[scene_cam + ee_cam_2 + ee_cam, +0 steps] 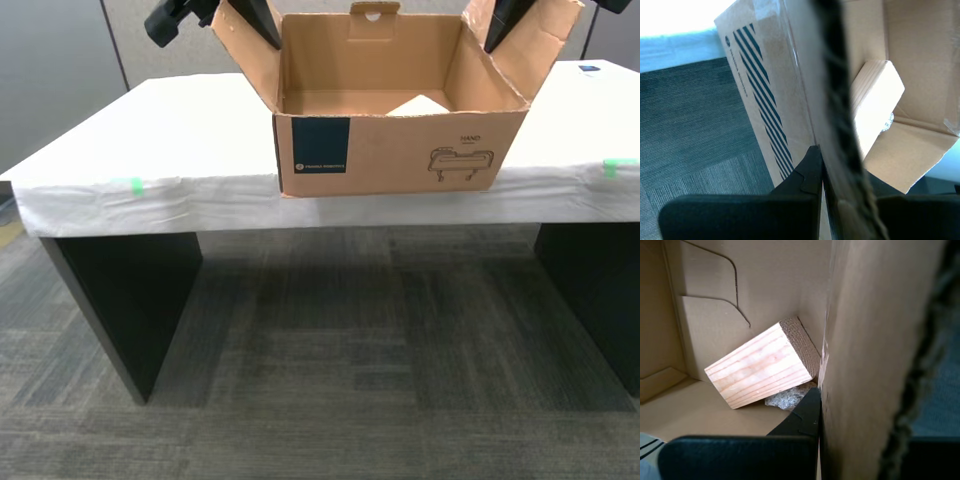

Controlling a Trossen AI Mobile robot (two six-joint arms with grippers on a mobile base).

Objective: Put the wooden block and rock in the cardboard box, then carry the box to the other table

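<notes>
The cardboard box is held open in the air, at the white-cloth table's front edge. Inside, the wooden block leans tilted against a wall, and the rock lies under its raised end. The exterior view shows only the block's pale top near the box's right wall; the rock is hidden there. My first gripper is shut on the box side next to the block, at the exterior view's right. My second gripper is shut on the opposite side, at the exterior view's left.
Green tape marks sit on the cloth's front edge. Dark table legs stand on grey carpet. A small blue item lies at the table's far right in the exterior view. Grey partition panels stand behind.
</notes>
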